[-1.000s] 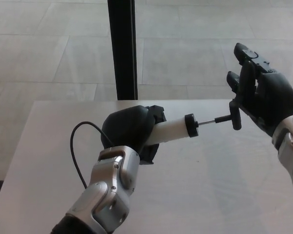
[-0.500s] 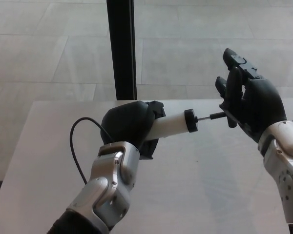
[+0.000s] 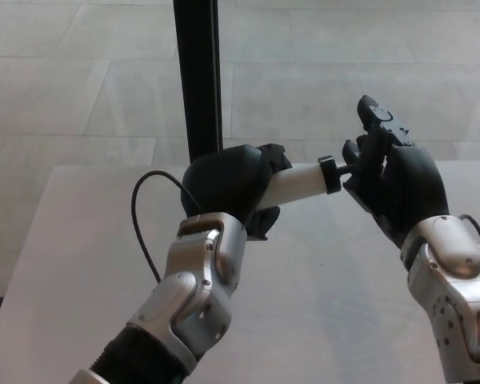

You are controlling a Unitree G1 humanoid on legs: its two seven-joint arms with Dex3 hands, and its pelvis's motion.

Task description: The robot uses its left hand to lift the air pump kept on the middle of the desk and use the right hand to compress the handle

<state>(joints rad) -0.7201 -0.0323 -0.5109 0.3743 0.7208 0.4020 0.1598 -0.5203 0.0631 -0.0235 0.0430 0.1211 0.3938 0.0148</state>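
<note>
**Pump held above the desk, handle pressed close to the barrel**

A pale, smooth-topped desk [image 3: 344, 320] is seen below, with grey floor tiles and a black upright post [image 3: 198, 76] behind it. The black left hand [image 3: 228, 186] is closed around the white cylindrical air pump [image 3: 294, 184], which is held clear of the desk, its barrel pointing to the robot's right and tilted slightly upward. The black right hand [image 3: 392, 188] is set against the pump's black handle [image 3: 348, 168], fingers extended and not wrapped around it. A thin black hose [image 3: 140, 232] is looped beside the left wrist.
</note>
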